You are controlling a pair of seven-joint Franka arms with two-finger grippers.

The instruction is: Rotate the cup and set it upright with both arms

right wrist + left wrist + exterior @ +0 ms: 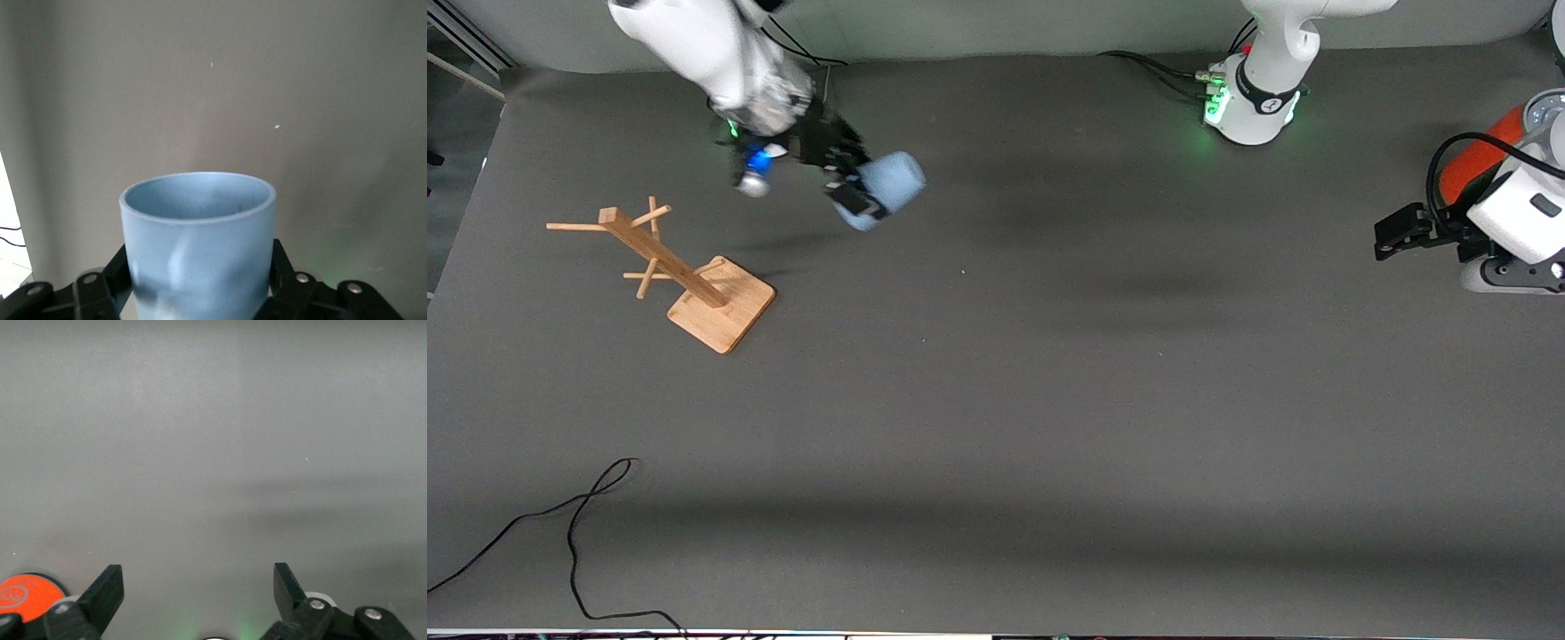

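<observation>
The light-blue cup (889, 187) is held in the air by my right gripper (852, 188), near the right arm's end of the table, tilted on its side. In the right wrist view the cup (198, 247) fills the gap between the two black fingers (283, 267), its open mouth pointing away from the wrist. My left gripper (1398, 233) hangs open and empty at the left arm's end of the table. In the left wrist view its gripper (197, 590) shows two fingers wide apart over bare grey table.
A wooden mug tree (680, 276) stands on its square base nearer to the front camera than the held cup. A red-orange can (1476, 160) stands beside the left gripper; its top shows in the left wrist view (25, 597). A black cable (574, 533) lies near the front edge.
</observation>
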